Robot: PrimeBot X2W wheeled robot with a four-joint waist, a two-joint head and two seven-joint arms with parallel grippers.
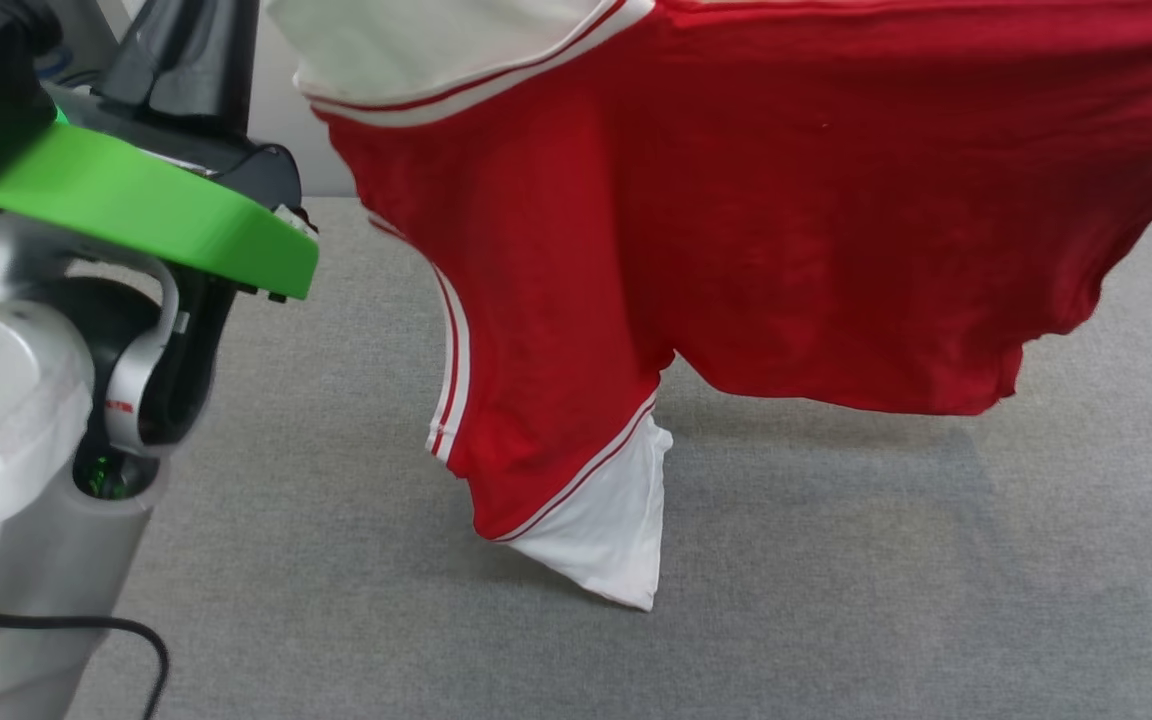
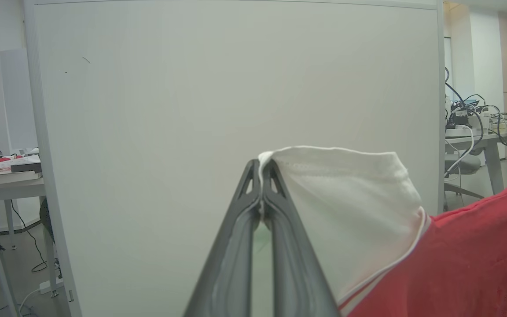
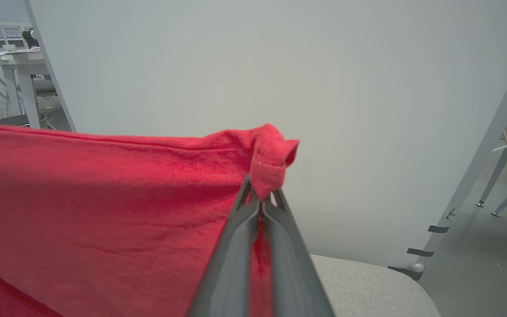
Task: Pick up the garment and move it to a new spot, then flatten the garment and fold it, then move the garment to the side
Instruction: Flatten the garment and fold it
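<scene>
The garment [image 1: 736, 220], red with white sleeves and red-white striped trim, hangs stretched in the air above the grey table [image 1: 836, 600]. Its lower white sleeve [image 1: 606, 530] dangles with its tip close to the table surface. In the left wrist view my left gripper [image 2: 261, 165] is shut on the edge of a white sleeve [image 2: 350, 198]. In the right wrist view my right gripper [image 3: 262, 200] is shut on a bunched red corner of the garment [image 3: 273, 154]. The lettering and number are hidden.
My left arm's pale housing with a green plate [image 1: 136, 210] stands at the left in the head view. A pale partition wall [image 2: 236, 88] rises behind the table. Desks with cables [image 2: 478, 127] and a desk with books [image 2: 7, 171] stand beyond.
</scene>
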